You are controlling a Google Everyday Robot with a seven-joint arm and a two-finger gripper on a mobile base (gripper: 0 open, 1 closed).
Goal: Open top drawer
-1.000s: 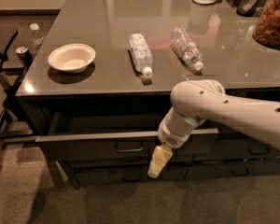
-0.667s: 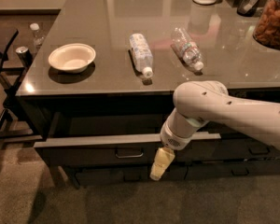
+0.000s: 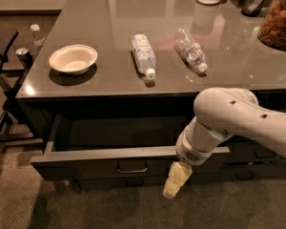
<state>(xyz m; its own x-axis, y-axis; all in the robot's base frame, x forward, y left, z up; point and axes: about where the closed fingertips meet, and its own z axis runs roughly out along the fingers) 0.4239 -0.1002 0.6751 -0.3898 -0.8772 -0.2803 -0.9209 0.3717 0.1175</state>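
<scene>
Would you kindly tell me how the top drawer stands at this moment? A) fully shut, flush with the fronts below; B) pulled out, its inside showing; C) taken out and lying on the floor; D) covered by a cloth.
B: the top drawer juts out from under the countertop with its hollow inside showing, and the gripper hangs in front of it, right of the handle.

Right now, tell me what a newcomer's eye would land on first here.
The big white robot arm at right, its gripper hanging before the top drawer, just right of its handle. The drawer stands pulled well out under the countertop, where a white bowl and two plastic bottles lie.
</scene>
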